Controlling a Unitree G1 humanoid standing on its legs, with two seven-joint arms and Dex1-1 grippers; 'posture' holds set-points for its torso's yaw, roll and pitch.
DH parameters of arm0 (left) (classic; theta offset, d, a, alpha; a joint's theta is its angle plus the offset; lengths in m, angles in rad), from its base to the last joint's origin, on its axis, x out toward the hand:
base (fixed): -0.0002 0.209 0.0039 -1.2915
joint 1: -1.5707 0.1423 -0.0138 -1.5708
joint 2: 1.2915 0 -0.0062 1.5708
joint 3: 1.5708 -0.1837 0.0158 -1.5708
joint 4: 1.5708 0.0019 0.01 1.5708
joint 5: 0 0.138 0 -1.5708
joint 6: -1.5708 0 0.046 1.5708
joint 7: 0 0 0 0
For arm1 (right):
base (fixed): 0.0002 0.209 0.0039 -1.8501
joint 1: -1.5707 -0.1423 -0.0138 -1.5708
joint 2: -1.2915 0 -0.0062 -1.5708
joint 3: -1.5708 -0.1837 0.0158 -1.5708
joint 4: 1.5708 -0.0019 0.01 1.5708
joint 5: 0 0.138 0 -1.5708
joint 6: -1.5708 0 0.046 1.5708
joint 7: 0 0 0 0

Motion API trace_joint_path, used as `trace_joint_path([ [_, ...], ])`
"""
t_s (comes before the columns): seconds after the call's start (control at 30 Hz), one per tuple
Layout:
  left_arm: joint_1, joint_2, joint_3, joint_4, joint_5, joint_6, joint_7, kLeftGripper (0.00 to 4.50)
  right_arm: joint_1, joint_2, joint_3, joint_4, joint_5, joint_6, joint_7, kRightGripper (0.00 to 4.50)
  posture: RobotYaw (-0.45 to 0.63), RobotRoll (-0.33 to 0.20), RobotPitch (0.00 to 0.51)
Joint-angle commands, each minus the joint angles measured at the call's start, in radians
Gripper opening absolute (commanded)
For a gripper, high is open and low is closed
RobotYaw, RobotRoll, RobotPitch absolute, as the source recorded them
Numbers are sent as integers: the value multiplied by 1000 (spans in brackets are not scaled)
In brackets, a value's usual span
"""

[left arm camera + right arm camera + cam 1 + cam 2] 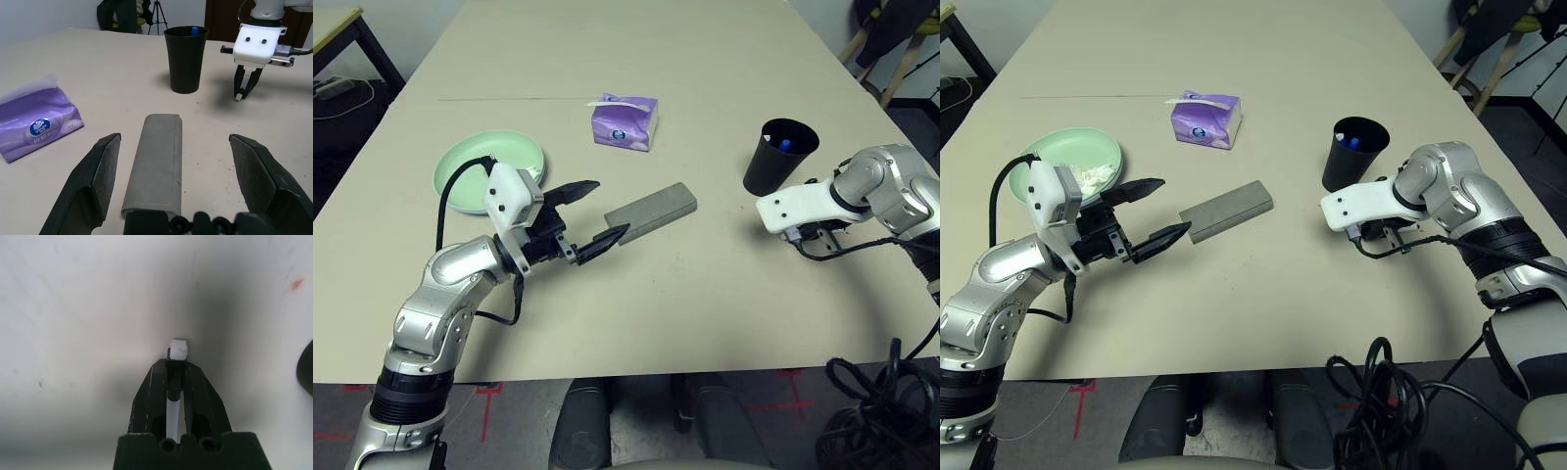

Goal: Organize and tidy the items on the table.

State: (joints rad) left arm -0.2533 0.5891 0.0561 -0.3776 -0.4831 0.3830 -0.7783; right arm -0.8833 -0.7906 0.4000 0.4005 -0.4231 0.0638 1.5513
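Note:
My left gripper (610, 208) is open, its fingers well above the table, just short of the grey glasses case (651, 211), which lies flat on the table (705, 284). My right gripper (243, 93) points down just above the table beside the black cup (781, 157) and is shut on a white pen (178, 348). A blue-tipped pen (784, 145) stands in the cup. The mint green plate (460, 171) sits at the left with crumpled white tissue (1092, 177) in it. The purple tissue box (625, 121) lies behind the case.
A small dark-legged table (337, 29) stands off the far left corner. Wooden legs (901, 59) stand off the far right. Black cables (881, 392) hang below the table's near right edge.

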Motion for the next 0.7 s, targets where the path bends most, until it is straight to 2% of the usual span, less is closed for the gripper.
trace_joint_path([
  [0.03,-2,-5,-16,4,8,-11,-8,4500,15,24,-42,-94,101,118,45,315,42,0,182],
  [0.2,-3,-5,-18,12,10,-18,-13,4500,9,60,-90,-209,221,318,59,315,40,0,175],
  [0.33,-5,-5,-19,18,13,-23,-19,4500,-24,119,-174,-268,365,474,14,315,40,0,173],
  [0.47,-5,-4,-20,22,18,-28,-25,4500,-53,233,-336,-260,480,456,-201,315,37,0,166],
  [0.57,-7,-5,-21,25,19,-31,-27,4500,-49,288,-416,-263,537,400,-326,315,36,0,164],
  [0.7,-10,-7,-23,32,21,-37,-30,4500,-52,331,-471,-266,595,357,-448,315,29,0,160],
])
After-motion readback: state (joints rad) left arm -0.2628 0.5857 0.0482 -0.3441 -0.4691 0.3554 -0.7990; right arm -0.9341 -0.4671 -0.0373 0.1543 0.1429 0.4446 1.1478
